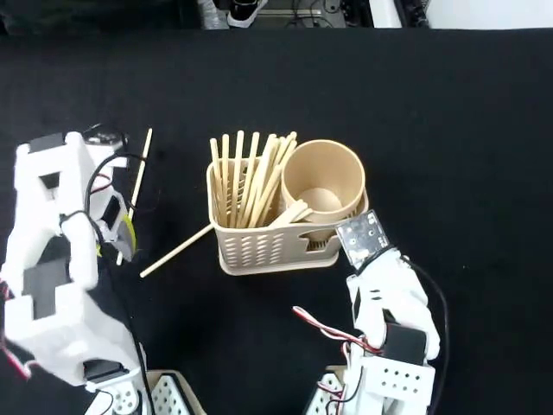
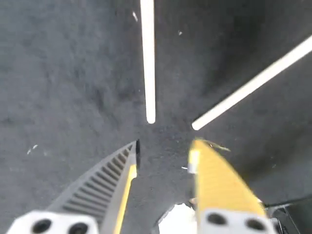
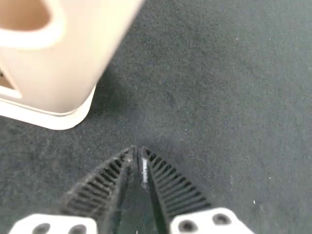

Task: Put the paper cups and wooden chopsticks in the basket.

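A beige slotted basket stands mid-table, holding several wooden chopsticks upright and stacked paper cups. Two loose chopsticks lie on the black cloth left of it: one beside the left arm, one slanting toward the basket's near left corner. In the left wrist view my left gripper is open just above the cloth, with the ends of both chopsticks just beyond its fingertips. My right gripper is shut and empty over the cloth beside the basket's corner.
Black cloth covers the table. The left arm's white body stands at the left edge and the right arm's base at the front, near the basket. Open cloth lies to the right and behind the basket.
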`<state>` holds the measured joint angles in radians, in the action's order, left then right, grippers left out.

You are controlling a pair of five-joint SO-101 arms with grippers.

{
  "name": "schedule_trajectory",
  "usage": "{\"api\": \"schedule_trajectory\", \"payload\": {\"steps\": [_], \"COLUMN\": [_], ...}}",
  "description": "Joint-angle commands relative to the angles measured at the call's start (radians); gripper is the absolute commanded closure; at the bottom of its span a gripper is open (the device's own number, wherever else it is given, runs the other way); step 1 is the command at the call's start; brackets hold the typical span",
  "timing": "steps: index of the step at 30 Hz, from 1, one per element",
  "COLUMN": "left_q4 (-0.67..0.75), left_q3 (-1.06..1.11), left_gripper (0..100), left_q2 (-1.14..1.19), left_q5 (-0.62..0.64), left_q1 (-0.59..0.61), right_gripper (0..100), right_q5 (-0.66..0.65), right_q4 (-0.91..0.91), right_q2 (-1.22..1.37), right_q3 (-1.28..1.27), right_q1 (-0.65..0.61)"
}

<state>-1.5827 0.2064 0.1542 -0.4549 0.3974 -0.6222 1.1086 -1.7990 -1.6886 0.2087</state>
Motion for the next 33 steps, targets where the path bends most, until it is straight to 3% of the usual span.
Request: {"api": "schedule_trajectory", "payload": {"steps": [1, 5, 13, 18, 33], "left_q4": [0.003, 0.071, 0.459, 0.338, -0.11], "left_q3": [0.007, -0.031, -0.094, -0.406, -1.443], "left_gripper": [76, 76, 76, 76, 76], "left_q2": [-0.187, -0.276, -0.15, 0.121, 0.902], "left_q5": [-0.011, -0.015, 0.037, 0.107, 0.11], "left_q1": [0.004, -0.051, -0.156, -0.165, -0.171], "right_gripper": [98.6, 98.6, 98.6, 98.6, 98.6], "right_q5": [-0.008, -0.008, -0.008, -0.008, -0.008], "right_q4": [-0.002, -0.002, -0.002, -0.002, -0.002], "right_q2": [-0.05, -0.05, -0.05, -0.05, -0.05], "right_q3": [0.002, 0.002, 0.002, 0.002, 0.002], "right_q1": [0.012, 0.012, 0.012, 0.012, 0.012]}}
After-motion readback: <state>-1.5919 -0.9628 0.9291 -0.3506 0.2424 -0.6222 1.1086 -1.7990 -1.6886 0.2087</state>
